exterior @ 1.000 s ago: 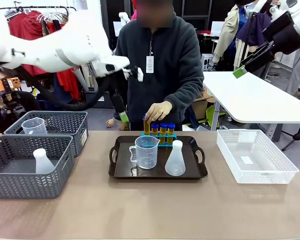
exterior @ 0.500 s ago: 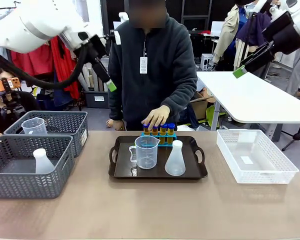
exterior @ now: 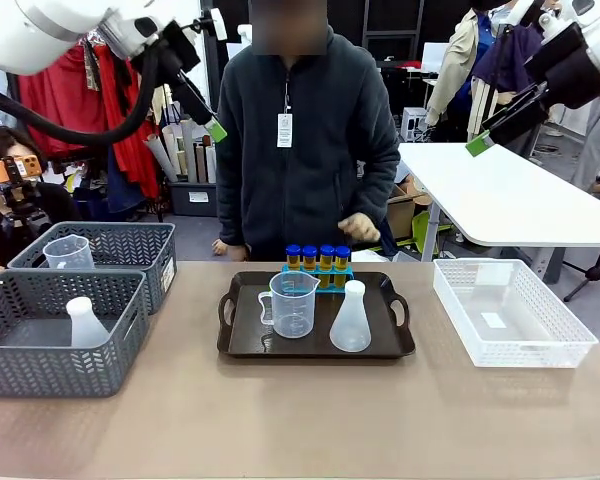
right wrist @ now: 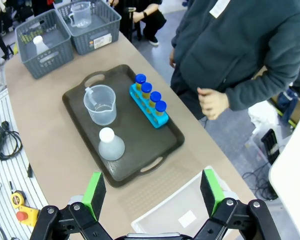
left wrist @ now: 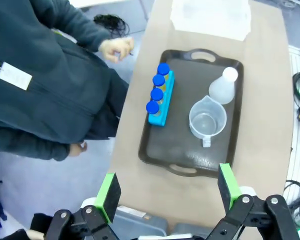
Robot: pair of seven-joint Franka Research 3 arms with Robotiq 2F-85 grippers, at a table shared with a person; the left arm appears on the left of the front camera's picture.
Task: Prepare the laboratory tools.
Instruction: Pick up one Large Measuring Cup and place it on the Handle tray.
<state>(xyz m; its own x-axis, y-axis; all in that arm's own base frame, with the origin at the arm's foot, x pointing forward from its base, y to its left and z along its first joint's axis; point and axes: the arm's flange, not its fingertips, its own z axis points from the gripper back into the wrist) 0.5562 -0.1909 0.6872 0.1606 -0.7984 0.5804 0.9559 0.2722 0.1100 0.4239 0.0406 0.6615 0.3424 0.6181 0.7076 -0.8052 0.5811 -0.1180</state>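
As far as we can judge, the preparation is nearly complete, because most of the laboratory tools stand together on the dark tray (exterior: 242,345). At the tray's far edge, a blue rack (exterior: 318,274) holds the four yellow tubes (exterior: 318,257), each with its blue cap on. In front of the rack, the measuring beaker (exterior: 292,303) stands upright and looks empty, and the conical flask (exterior: 351,318) stands just beside it on the tray. The person's hand (exterior: 359,228) hangs just behind the tray's far edge and touches nothing.

Our left gripper (left wrist: 167,191) is high above the tray, its jaws wide apart with nothing between them. Our right gripper (right wrist: 152,192) is also raised well above the tray, with open and empty jaws.

To the left of the tray, two grey baskets (exterior: 130,300) hold a spare beaker (exterior: 68,251) and a spare flask (exterior: 84,323). To the right of the tray, the white basket (exterior: 460,305) looks empty. We judge that little is left to do.
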